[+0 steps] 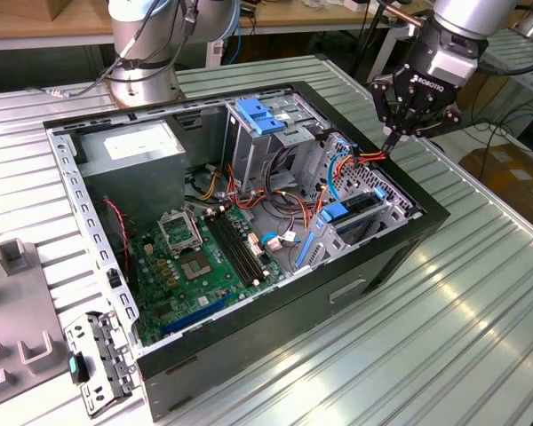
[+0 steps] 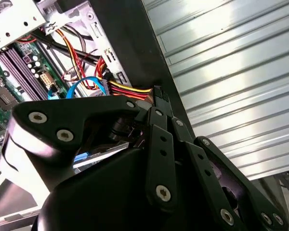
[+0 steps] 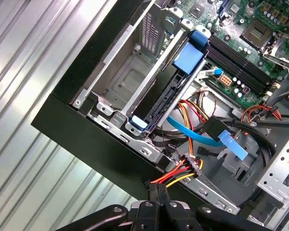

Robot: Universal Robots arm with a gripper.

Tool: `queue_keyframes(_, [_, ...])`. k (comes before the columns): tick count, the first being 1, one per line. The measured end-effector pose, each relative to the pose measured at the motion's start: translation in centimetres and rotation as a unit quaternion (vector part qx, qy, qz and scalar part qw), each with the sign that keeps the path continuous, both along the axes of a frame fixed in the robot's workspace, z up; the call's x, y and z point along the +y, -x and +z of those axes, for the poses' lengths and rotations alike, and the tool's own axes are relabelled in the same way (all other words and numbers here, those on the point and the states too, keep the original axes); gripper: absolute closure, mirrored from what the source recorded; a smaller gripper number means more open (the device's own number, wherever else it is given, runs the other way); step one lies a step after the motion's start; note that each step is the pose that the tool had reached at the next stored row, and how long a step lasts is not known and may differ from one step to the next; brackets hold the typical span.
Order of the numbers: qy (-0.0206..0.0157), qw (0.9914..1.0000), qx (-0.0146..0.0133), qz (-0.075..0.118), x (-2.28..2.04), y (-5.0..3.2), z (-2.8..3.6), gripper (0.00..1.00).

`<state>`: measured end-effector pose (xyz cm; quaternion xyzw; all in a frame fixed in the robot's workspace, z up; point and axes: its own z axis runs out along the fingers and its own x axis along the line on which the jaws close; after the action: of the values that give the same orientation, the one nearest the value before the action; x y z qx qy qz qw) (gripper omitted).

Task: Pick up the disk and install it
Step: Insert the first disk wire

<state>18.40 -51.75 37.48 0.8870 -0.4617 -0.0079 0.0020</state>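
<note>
The disk [image 3: 166, 98] sits seated in the bay along the edge of the computer case [image 1: 426, 217]. The gripper [image 1: 392, 140] seems to have its jaws clenched on the power cable [image 3: 178, 172], so I judge cabling is in hand, which calls for careful plug alignment.

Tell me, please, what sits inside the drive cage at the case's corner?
The disk stands on edge in one slot, blue rail showing; the slot beside it is bare. The disk's label is hidden.
</note>
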Motion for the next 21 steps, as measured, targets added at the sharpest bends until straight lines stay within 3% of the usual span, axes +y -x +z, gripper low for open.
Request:
queue_keyframes(2, [0.0, 1.0, 0.0, 0.002, 0.0, 0.0, 0.01, 0.89])
queue_keyframes(4, [-0.0001, 0.99984, 0.0, 0.018, 0.0, 0.0, 0.07, 0.89])
queue_keyframes(5, [-0.0001, 0.99931, 0.0, 0.037, 0.0, -0.01, 0.08, 0.89])
queue_keyframes(7, [-0.0001, 0.99734, 0.0, 0.073, 0.0, -0.01, 0.08, 0.89])
queue_keyframes(9, [0.0, 0.99577, 0.0, 0.092, 0.0, -0.01, 0.08, 0.89])
queue_keyframes(11, [0.0, 0.99347, 0.0, 0.114, 0.0, -0.01, 0.08, 0.89])
queue_keyframes(12, [0.0, 0.99154, -0.0003, 0.13, 0.0, -0.01, 0.08, 0.89])
queue_keyframes(13, [0.0, 0.9901, -0.0005, 0.14, 0.0, -0.02, 0.07, 0.83])
queue_keyframes(15, [0.0001, 0.98705, -0.001, 0.16, 0.0, -0.01, 0.08, 0.83])
queue_keyframes(17, [0.0003, 0.98461, -0.0021, 0.175, 0.0, -0.01, 0.07, 0.82])
queue_keyframes(18, [0.0007, 0.98425, -0.0045, 0.177, 0.01, 0.01, 0.06, 0.82])
queue_keyframes(19, [0.0022, 0.98381, -0.0122, 0.179, 0.0, 0.06, 0.05, 0.75])
queue_keyframes(20, [0.0037, 0.98335, -0.0205, 0.181, 0.0, 0.13, 0.01, 0.75])
queue_keyframes(21, [0.0046, 0.98306, -0.0252, 0.182, 0.0, 0.16, 0.0, 0.75])
